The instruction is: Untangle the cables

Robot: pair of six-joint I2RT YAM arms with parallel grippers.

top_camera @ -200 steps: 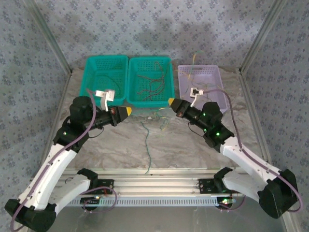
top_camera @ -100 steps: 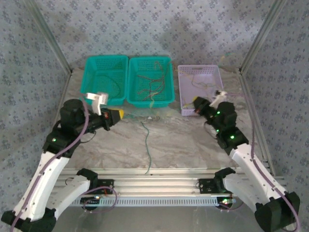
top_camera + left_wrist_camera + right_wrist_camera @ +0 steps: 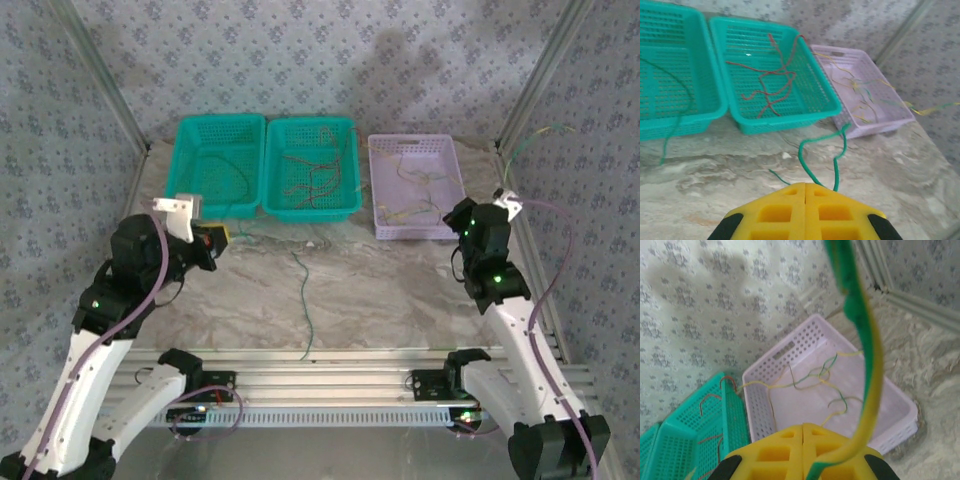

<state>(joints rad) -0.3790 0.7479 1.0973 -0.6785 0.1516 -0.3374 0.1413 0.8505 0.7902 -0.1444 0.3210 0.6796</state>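
Two claws, both closed: our right gripper (image 3: 803,426) pinches the green-yellow cable (image 3: 871,347), lifted near the table's (image 3: 400,290) right edge beside the lilac basket (image 3: 790,347). The left gripper (image 3: 805,186) is pressed together on a green cable. We say pull slowly so its tail doesn't drag the other wires (image 3: 815,375) out.

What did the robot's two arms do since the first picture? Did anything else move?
Both arms swung apart. The left tool drew back to the left. The right tool swept right past the purple basket, pulling the yellow-green cable up with it. Both tools stayed shut. The teal baskets, the purple one and the long green cable on the table stayed put.
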